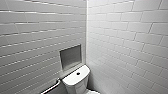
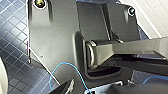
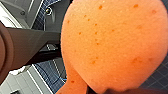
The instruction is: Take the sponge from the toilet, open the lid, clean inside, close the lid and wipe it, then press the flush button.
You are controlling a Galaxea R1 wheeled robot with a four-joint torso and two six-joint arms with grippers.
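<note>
1. Progress: the sponge [image 3: 112, 42] is off the toilet [image 1: 76, 83], so pickup reads as done. It sits large and close in front of the right wrist camera, with dark blue floor tiles [image 3: 50, 68] behind it.
2. Right gripper [image 3: 110, 90]: judged clamped on the sponge. A dark part meets the pad's lower edge and nothing else supports it. The contact itself is hard to make out.
3. Left gripper [image 2: 98, 88]: fully open. No task thing is near it; a thin blue cable [image 2: 60, 68] loops beside it.
4. Head view: white tank against the tiled corner, flush button [image 1: 78, 73] in the middle of the tank top, grey wall niche [image 1: 70, 57] above, grab bar [image 1: 51, 88] beside.
5. Lid position cannot be told.
6. Left, as judged: open lid, clean inside, close and wipe, press flush button. No sign any of these is done.
</note>
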